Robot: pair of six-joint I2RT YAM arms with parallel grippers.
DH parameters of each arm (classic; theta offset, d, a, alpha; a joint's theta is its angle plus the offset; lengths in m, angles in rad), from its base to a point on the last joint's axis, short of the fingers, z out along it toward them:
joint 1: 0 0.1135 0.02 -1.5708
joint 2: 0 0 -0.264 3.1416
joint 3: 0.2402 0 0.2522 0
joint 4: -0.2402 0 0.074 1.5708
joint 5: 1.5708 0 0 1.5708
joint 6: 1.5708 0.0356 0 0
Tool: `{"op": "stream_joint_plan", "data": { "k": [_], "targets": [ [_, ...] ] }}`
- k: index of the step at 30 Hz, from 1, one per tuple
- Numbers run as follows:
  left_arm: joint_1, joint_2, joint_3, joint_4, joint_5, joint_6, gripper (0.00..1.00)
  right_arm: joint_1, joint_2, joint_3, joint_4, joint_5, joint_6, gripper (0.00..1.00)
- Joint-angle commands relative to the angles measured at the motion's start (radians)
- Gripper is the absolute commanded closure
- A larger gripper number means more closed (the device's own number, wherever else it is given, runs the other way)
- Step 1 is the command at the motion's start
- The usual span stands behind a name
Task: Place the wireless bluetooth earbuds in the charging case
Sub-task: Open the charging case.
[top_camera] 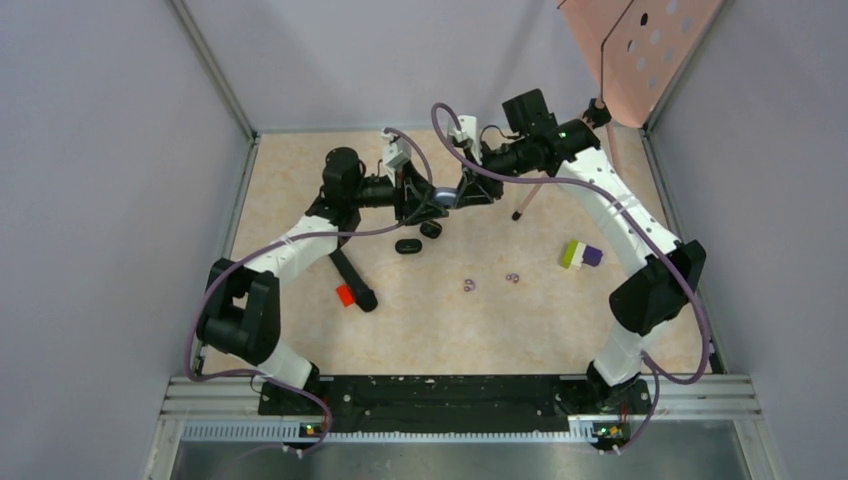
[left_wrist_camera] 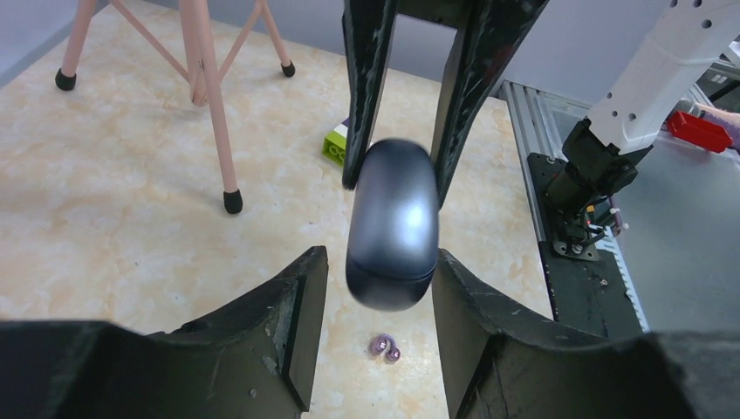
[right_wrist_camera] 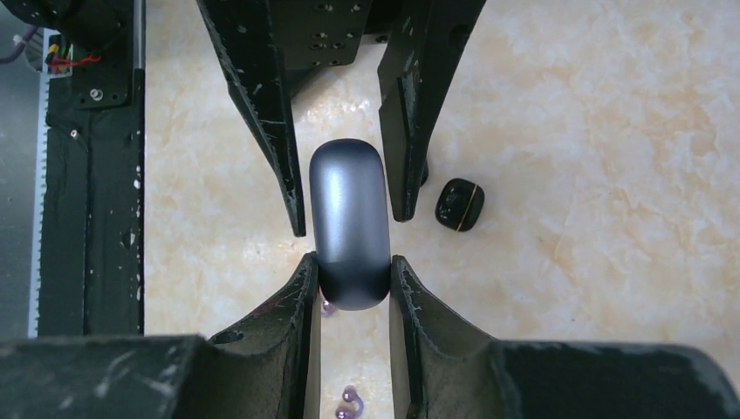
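A grey oval charging case (top_camera: 447,200) hangs in the air between my two grippers at the table's back middle. My right gripper (right_wrist_camera: 349,266) is shut on one end of the case (right_wrist_camera: 349,201). My left gripper (left_wrist_camera: 380,262) is open around the other end of the case (left_wrist_camera: 393,209), with a gap on its left side. A pale purple earbud pair (left_wrist_camera: 384,348) lies on the table below. Two purple earbuds (top_camera: 469,286) (top_camera: 512,277) lie mid-table; one also shows in the right wrist view (right_wrist_camera: 348,403). A small black oval piece (right_wrist_camera: 460,204) lies beside the grippers.
A second black oval case (top_camera: 407,246) lies just in front of the grippers. A long black microphone with a red piece (top_camera: 350,285) lies at the left. Green and purple blocks (top_camera: 580,254) lie at the right. A pink stand's legs (left_wrist_camera: 214,105) reach the table behind.
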Motion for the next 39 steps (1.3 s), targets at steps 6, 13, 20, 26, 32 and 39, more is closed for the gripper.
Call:
{"op": "stream_joint_plan", "data": {
  "k": [6, 13, 20, 26, 32, 39],
  "targets": [
    [-0.005, -0.003, -0.032, 0.179, 0.014, -0.069, 0.65, 0.029, 0.026, 0.068, -0.035, 0.030, -0.028, 0.94],
    [-0.004, 0.002, -0.042, 0.175, -0.011, -0.080, 0.49, 0.033, 0.027, 0.087, -0.028, 0.033, -0.010, 0.94],
    [-0.004, 0.006, -0.042, 0.181, -0.008, -0.085, 0.52, 0.032, 0.025, 0.093, -0.030, 0.037, -0.006, 0.94],
    [-0.003, 0.021, -0.034, 0.201, -0.001, -0.111, 0.69, 0.033, 0.028, 0.093, -0.028, 0.038, -0.006, 0.94],
    [-0.003, 0.038, -0.043, 0.282, -0.002, -0.172, 0.90, 0.032, 0.029, 0.092, -0.024, 0.043, 0.010, 0.83],
    [-0.006, 0.034, -0.066, 0.363, 0.026, -0.160, 1.00, 0.012, 0.060, 0.088, 0.011, 0.006, 0.170, 0.58]
  ]
}}
